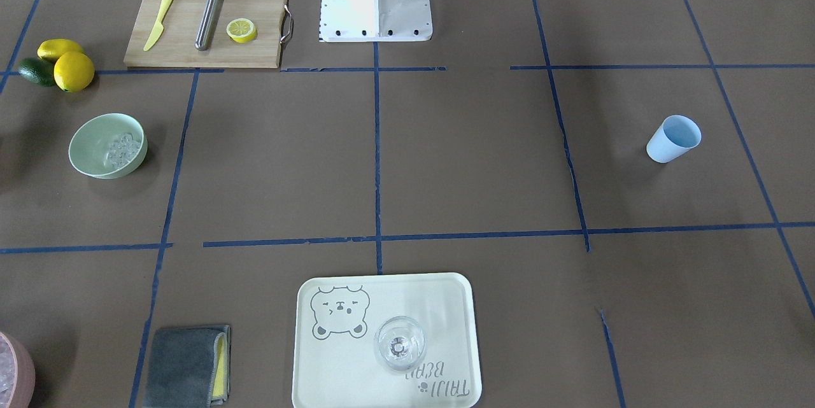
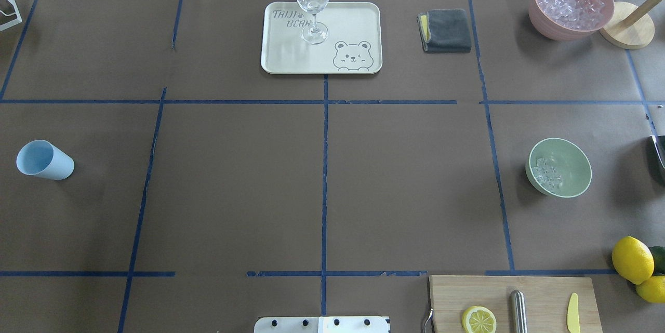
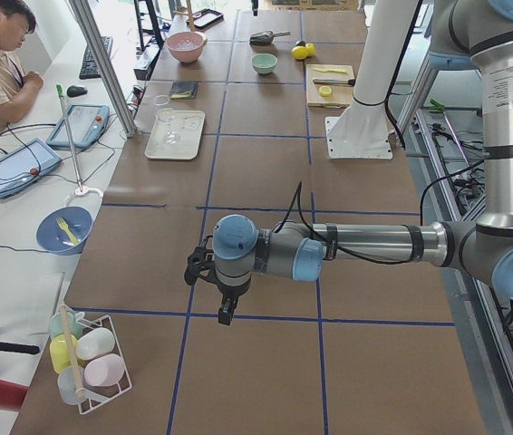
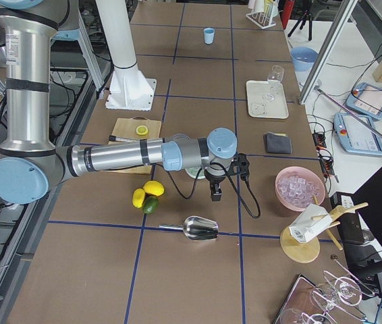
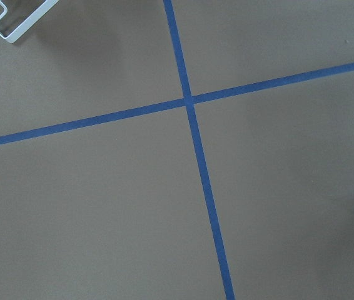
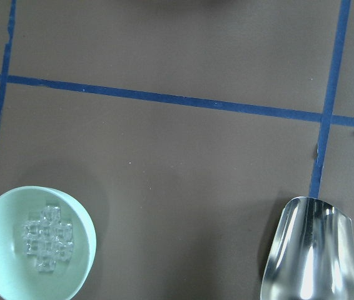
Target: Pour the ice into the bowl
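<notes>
The ice (image 6: pixel 47 240) was seen heaped in the bottom of the bowl (image 6: pixel 36 244), slightly off its centre; the bowl stood upright on the brown surface (image 2: pixel 322 177), on the robot's right side, well apart from the tray and the cutting board; the pour was therefore judged already made. A metal scoop (image 6: pixel 308 250) lay on the surface near the bowl, apart from it, and looked empty. The right hand (image 4: pixel 215 197) was held above the surface close to bowl and scoop, touching neither; the left hand (image 3: pixel 225 317) hung over bare surface at the far left end; whether either was clenched or released could not be told, as both showed only from the side.

The cubes were judged hard, slick and loose, likely to slip from a pinch and to scatter or bounce if tipped fast; they would be better carried in the scoop than picked singly. The bowl was judged light and stiff, easily nudged; it would best be taken at its rim.
</notes>
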